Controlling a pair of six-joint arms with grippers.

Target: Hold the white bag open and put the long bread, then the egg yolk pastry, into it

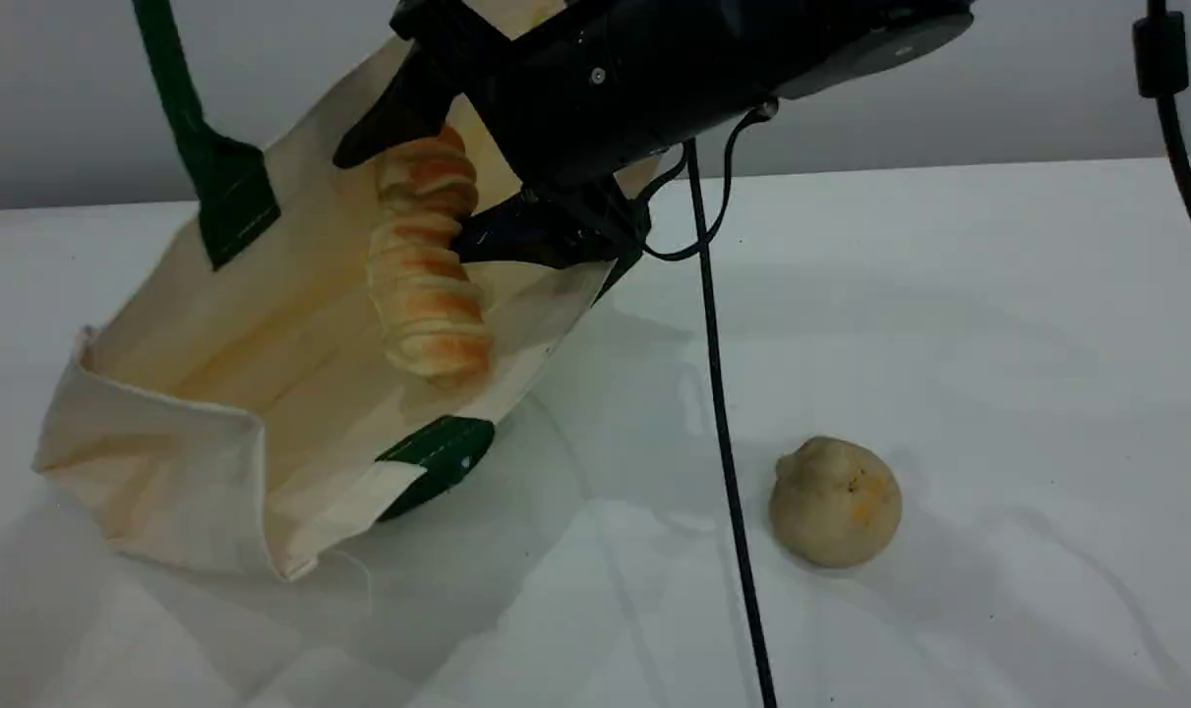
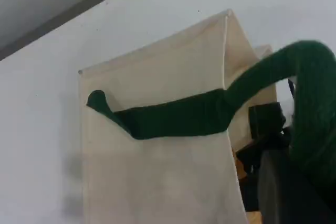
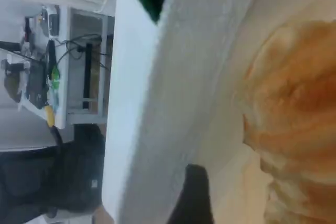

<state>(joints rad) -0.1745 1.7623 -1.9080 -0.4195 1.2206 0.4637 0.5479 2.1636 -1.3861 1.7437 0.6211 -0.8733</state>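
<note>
Egg yolk pastry (image 1: 836, 501) sits on creased white table (image 1: 1028, 344).

The desk (image 1: 998, 324) is covered with a white, faintly creased cloth. A grey wall (image 1: 998, 108) is seen behind. A cluttered white rack (image 3: 79, 66) is glimpsed farther off.

The green handle (image 1: 167, 59) runs off the scene view's top; the right gripper (image 1: 398, 205) hides one end of the long bread (image 1: 423, 295).
</note>
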